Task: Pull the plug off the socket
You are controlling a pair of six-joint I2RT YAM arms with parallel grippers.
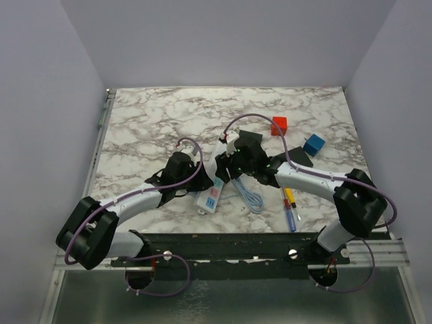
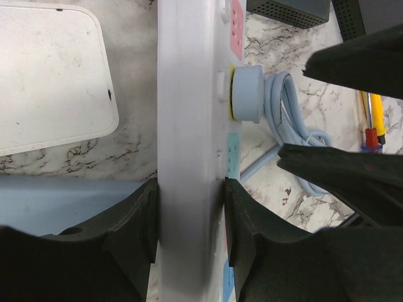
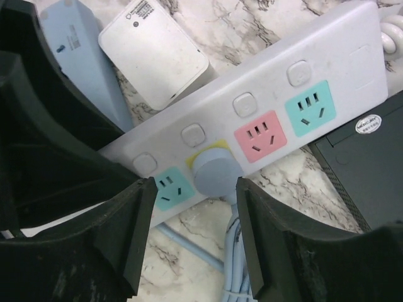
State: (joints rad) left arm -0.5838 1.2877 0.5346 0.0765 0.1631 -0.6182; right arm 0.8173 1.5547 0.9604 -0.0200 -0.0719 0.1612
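The socket (image 3: 327, 56) lies in the middle of the bench (image 1: 148, 115), clenched across its width by the left jaws. The plug (image 3: 214, 173) sits between the released right jaws, untouched. It is small, smooth and probably stiffly seated, so grip its round sides and pull straight out.

Robot test cell: marble-patterned table (image 1: 135, 115) boxed by plain white walls (image 1: 40, 135).
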